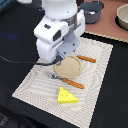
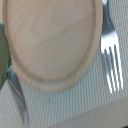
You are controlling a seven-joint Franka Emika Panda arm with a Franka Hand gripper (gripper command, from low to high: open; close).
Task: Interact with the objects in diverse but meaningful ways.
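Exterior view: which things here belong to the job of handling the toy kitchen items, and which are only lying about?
Belong to the job:
yellow cheese wedge
wooden plate
fork
knife
grey pot

Only lying about:
woven placemat, under the items
beige bowl, far off at the exterior view's right

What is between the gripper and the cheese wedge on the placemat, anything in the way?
Nothing tall blocks it. The gripper hangs over the wooden plate, and the cheese wedge lies apart on the placemat. Only the orange-handled utensil lies flat between plate and cheese. The jaws are in view.
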